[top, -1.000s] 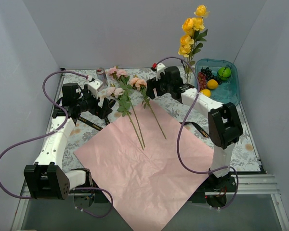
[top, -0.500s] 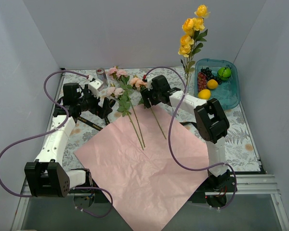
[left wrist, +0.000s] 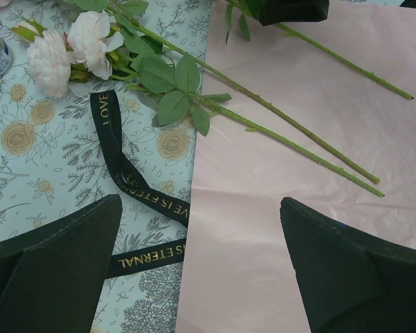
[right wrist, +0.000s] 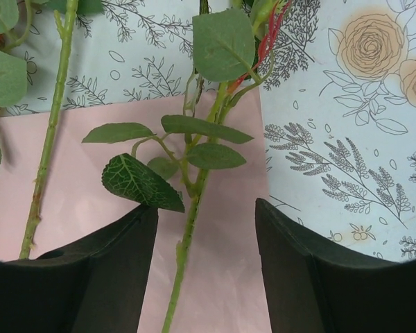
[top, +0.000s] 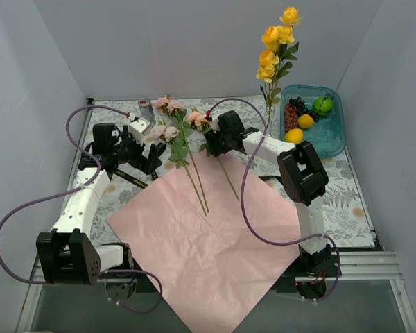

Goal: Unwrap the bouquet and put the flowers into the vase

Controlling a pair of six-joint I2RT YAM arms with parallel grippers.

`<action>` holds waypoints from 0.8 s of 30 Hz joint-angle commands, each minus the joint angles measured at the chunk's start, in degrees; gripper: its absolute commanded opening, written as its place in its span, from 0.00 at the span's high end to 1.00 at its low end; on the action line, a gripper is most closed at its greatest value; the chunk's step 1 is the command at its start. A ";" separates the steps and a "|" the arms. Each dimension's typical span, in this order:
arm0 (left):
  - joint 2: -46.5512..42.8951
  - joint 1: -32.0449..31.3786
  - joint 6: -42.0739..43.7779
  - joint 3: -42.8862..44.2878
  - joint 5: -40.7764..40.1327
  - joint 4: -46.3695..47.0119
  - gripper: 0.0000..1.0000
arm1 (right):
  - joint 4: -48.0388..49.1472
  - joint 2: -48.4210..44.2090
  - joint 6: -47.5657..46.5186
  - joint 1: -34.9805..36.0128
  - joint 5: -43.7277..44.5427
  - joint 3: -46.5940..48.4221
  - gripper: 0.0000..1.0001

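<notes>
Left side: left gripper (left wrist: 201,208) wide open, hovering over ribbon (left wrist: 128,177) and paper (top: 208,236) edge; pink flowers (top: 182,139) lying flat, stems across paper; right gripper (right wrist: 206,222) open, astride one leafy stem, not touching; yellow flowers (top: 274,45) upright in vase (top: 269,111), back right.

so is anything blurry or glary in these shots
Top external: soft, even light, no glare, the pink paper shows its creases. Left wrist: sharp, the gold lettering on the ribbon is legible; the near fingers are dark, featureless. Right wrist: leaf veins crisp, only faint shadow on the paper.
</notes>
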 commanded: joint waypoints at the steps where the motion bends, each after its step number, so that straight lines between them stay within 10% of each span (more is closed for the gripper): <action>1: -2.17 0.09 0.88 -0.81 -0.44 1.17 0.02 | 0.59 1.94 0.03 0.67 0.64 2.19 0.36; 12: -2.52 0.09 0.79 -1.42 -0.09 1.17 0.02 | 4.11 3.26 -0.41 1.11 3.02 1.40 0.47; 24: -2.52 0.09 1.14 -1.42 -0.27 0.56 0.02 | 7.02 3.17 -0.32 1.82 3.46 -1.68 0.90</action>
